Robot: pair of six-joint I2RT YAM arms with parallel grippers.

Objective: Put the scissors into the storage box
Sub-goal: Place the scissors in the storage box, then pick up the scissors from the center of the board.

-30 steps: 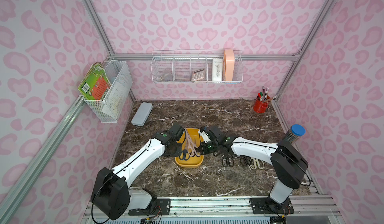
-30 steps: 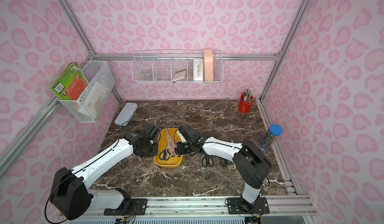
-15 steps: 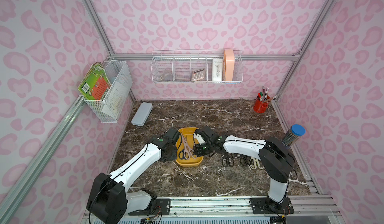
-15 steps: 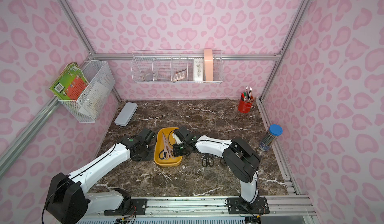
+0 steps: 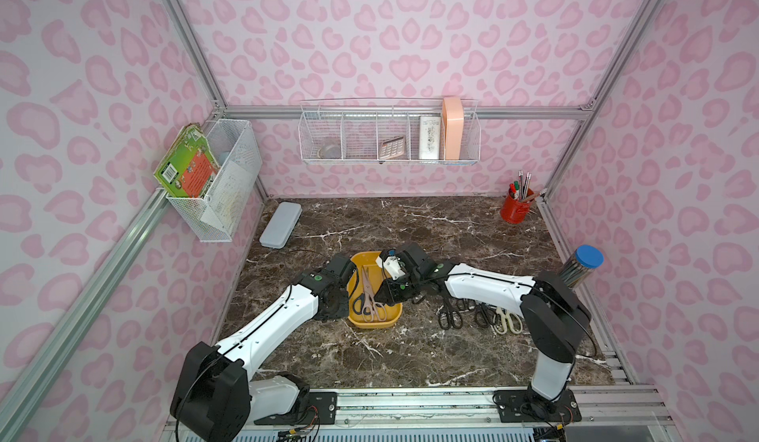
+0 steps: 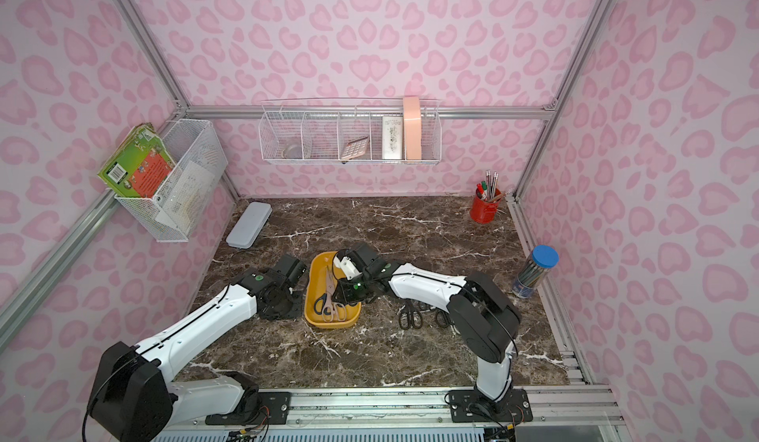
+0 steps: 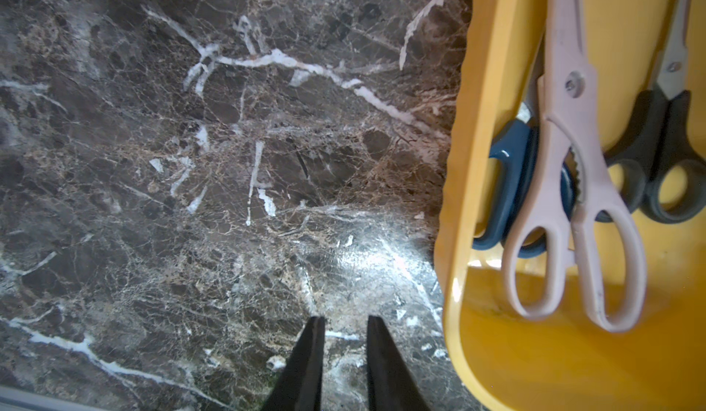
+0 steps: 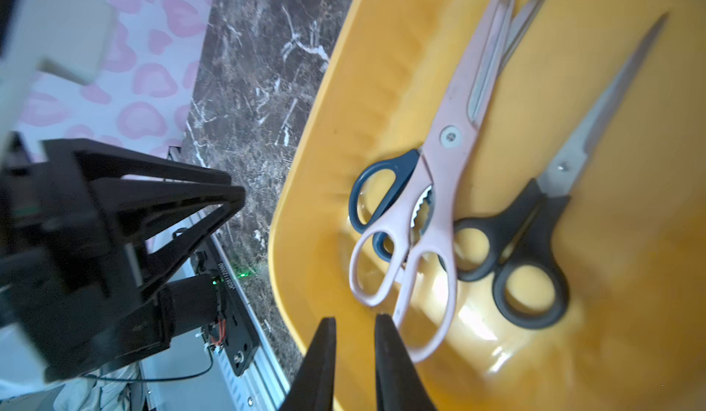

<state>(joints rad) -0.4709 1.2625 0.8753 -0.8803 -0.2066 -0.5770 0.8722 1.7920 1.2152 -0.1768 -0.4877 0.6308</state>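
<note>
- Since a second ago, a shift by the right gripper (image 8: 353,319): toward 9 o'clock, further over the storage box (image 5: 376,324), jaws eased from shut to a narrow gap, nothing between them.
- On the worktop (image 5: 410,230), in both top views: box near centre, long axis roughly 12 to 6 o'clock.
- Over bare worktop at the box's 9 o'clock: left gripper (image 7: 345,319), jaws narrow, empty.
- Inside the box, handles toward 6 o'clock: pink scissors (image 8: 447,168) lying across blue-handled scissors (image 8: 382,172), black-handled scissors (image 8: 527,237) just beside.
- Out at the box's 3 to 4 o'clock, flat on the worktop: loose black scissors (image 5: 449,318) and cream scissors (image 5: 507,321), among at least three pairs, some partly hidden under the right arm.
- Step in hand, by judgement: release of a pair into the box; task partly done.
- Next, probably: lift clear of the rim, swing to 3 o'clock, widen the jaws, come down across a loose pair near its pivot.
</note>
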